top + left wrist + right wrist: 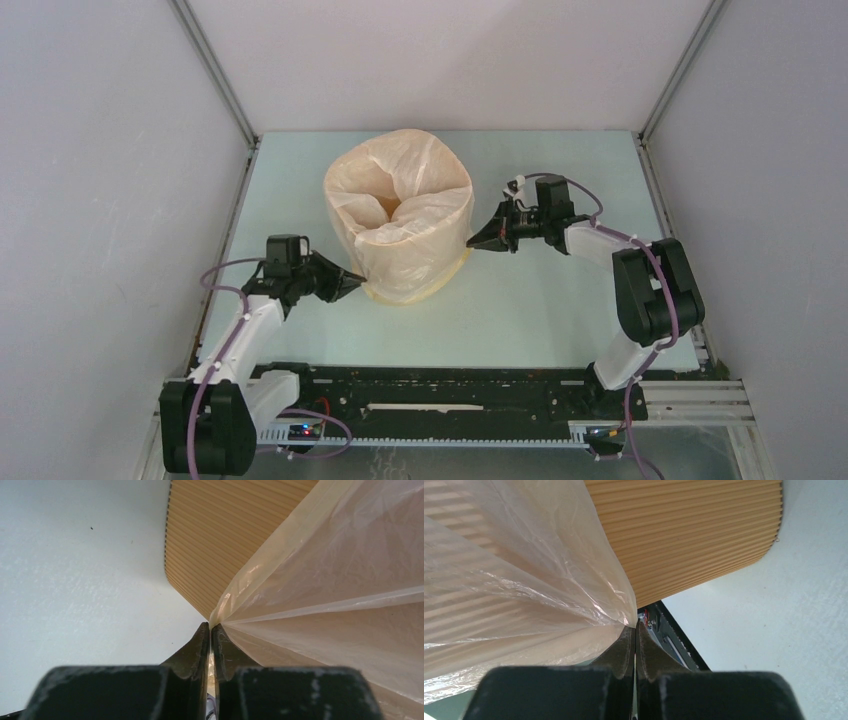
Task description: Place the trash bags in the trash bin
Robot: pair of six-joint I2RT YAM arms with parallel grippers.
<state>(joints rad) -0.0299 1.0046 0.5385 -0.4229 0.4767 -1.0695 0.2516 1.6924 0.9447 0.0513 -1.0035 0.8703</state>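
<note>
The trash bin (412, 295) stands upright mid-table, almost wholly wrapped by the pale cream trash bag (400, 200), whose mouth is turned over the rim and sags into the opening. My left gripper (360, 283) is low at the bin's near-left side, shut on the bag's hem. In the left wrist view the bag (340, 580) fans out taut from the gripper (210, 626) beside the ribbed bin (210, 540). My right gripper (470, 242) is at the bin's right side, shut on the bag (524, 580), which pulls to a point at the gripper (636, 627) under the bin wall (694, 535).
The pale green table (560, 310) is closed in by white walls on the left, right and back, with metal posts at the rear corners. A black mounting rail (450, 395) with the arm bases runs along the near edge.
</note>
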